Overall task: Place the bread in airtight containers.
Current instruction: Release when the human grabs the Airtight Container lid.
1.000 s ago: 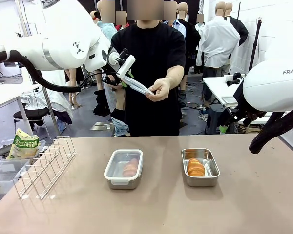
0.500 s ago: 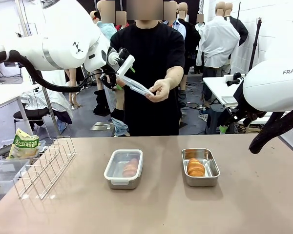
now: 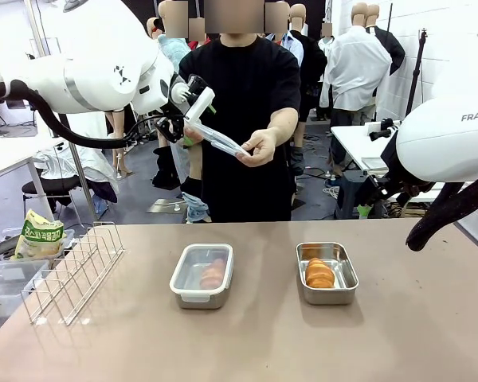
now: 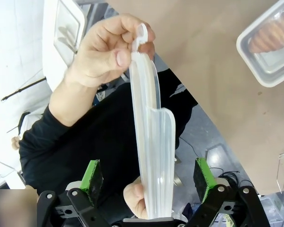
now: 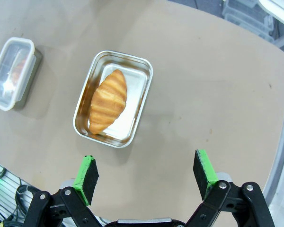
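A person's hand holds a clear white-rimmed lid up over the far edge of the table. My left gripper is open at the lid's near end. In the left wrist view the lid stands edge-on between the green pads without touching them, gripped by the hand at its far end. On the table a lidded airtight container shows bread through its cover. An uncovered airtight container holds bread. My right gripper hovers open above the table near it.
A wire rack stands at the table's left, with a yellow-green snack bag and clear bins beyond it. The person stands at the far edge. My right arm hangs high at the right.
My left gripper has opened and let go of the lid, which stays in the person's hand. The left arm has drawn back slightly to the left. The right arm has not moved.
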### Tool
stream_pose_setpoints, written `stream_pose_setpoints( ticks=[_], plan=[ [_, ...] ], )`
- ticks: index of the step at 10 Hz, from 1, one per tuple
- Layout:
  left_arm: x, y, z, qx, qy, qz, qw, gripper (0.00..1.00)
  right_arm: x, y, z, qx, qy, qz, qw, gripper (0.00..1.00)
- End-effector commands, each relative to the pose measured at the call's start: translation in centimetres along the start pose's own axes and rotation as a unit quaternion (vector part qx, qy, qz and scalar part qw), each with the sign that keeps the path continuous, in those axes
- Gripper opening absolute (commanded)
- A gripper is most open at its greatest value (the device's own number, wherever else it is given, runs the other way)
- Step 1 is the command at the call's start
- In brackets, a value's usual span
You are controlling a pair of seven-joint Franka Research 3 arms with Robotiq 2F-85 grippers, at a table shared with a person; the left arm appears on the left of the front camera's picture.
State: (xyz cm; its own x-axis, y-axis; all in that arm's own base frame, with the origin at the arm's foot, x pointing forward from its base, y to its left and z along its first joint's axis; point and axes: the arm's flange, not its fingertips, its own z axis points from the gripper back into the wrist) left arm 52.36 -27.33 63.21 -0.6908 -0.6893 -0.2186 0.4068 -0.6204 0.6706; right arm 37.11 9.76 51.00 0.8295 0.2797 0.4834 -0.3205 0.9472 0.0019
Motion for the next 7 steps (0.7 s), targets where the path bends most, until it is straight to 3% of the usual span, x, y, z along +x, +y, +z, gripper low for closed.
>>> stream_pose_setpoints(
  ticks=[1,7],
  plan=[
    [-0.41,-0.26,-0.05,-0.003,0.004,0.007,1.0,1.0,-0.05,-0.06,0.03,0.001,0.001,0.0,1.0,1.0],
    [-0.41,-0.26,-0.05,-0.003,0.004,0.007,1.0,1.0,-0.05,-0.06,0.03,0.001,0.001,0.0,1.0,1.0]
  ],
)
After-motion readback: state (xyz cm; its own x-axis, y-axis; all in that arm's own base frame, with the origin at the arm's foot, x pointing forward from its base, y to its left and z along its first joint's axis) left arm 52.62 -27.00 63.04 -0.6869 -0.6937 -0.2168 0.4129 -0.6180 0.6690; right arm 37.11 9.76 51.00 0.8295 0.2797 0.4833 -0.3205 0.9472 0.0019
